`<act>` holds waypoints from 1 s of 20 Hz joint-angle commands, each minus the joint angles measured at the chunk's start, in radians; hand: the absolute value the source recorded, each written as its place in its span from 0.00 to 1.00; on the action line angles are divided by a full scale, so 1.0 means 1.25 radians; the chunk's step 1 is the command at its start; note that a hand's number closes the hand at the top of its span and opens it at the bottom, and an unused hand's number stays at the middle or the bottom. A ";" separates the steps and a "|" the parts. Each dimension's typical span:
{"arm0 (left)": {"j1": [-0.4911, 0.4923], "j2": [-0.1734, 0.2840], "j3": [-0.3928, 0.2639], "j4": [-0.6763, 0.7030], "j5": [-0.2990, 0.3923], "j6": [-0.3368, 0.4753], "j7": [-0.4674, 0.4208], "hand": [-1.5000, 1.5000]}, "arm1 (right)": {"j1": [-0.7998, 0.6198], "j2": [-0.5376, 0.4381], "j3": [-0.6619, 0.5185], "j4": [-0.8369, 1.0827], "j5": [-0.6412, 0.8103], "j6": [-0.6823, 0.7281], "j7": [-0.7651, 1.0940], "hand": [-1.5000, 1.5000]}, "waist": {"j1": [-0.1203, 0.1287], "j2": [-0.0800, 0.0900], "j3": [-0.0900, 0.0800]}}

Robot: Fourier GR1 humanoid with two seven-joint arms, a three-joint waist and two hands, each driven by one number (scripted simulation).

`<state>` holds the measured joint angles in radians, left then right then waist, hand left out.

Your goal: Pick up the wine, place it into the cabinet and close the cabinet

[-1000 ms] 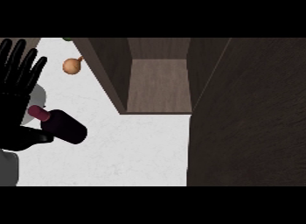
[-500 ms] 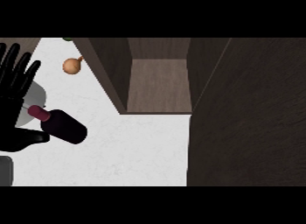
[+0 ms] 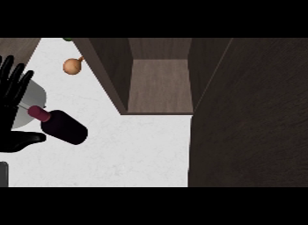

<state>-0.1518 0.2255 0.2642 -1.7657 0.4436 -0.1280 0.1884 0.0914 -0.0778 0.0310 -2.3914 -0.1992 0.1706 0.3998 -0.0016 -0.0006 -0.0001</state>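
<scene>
Dark burgundy glass makes up the wine bottle (image 3: 60, 125), which stands on the white counter (image 3: 130, 149) at the view's nine o'clock, its red-capped neck pointing toward ten o'clock and its broad base toward four o'clock. No label or writing can be read on it. The left hand (image 3: 7, 110) is at its neck end: straight fingers spread up toward twelve o'clock behind the neck, and the thumb juts out toward three o'clock, but the bottle stands on the counter beside the open hand with nothing curled round it. Compared with half a second ago, the hand sits slightly lower and farther toward the left edge, the place of the bottle being the same.

At the bottle's one o'clock stands the open cabinet (image 3: 160, 88), its wooden floor and dark side walls visible, well apart from the bottle. Its door (image 3: 254, 114), dark wood, fills the whole three o'clock side of the view, swung out over the counter. Between the bottle and the cabinet opening the counter is bare. An onion (image 3: 73, 65) lies on the counter at the bottle's twelve o'clock, just beside the cabinet's left wall. A grey rounded shape (image 3: 32, 99) shows behind the hand. The right hand is out of sight.
</scene>
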 commanded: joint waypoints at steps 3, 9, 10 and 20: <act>0.062 0.000 0.025 0.030 -0.009 -0.045 -0.060 0.00 | -0.050 0.026 0.025 0.024 0.037 -0.023 -0.008 0.00 | 0.003 0.000 0.000; 0.065 0.018 0.049 0.139 -0.031 -0.104 -0.134 0.00 | 0.012 0.015 0.013 -0.048 0.002 0.000 0.025 0.00 | 0.000 0.000 0.000; 0.048 0.010 0.028 0.155 -0.038 -0.098 -0.122 0.00 | -0.016 0.000 -0.028 0.026 -0.015 0.015 0.000 0.00 | 0.000 0.001 0.000; 0.057 0.078 0.105 0.348 -0.053 -0.196 -0.253 0.00 | 0.090 0.049 0.058 -0.009 0.051 0.039 -0.073 0.00 | -0.002 0.000 0.000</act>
<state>-0.0828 0.2872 0.3605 -1.4196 0.3829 -0.3215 -0.0639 0.1410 -0.0435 0.0610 -2.3998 -0.1743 0.1976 0.3680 -0.0033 -0.0002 -0.0002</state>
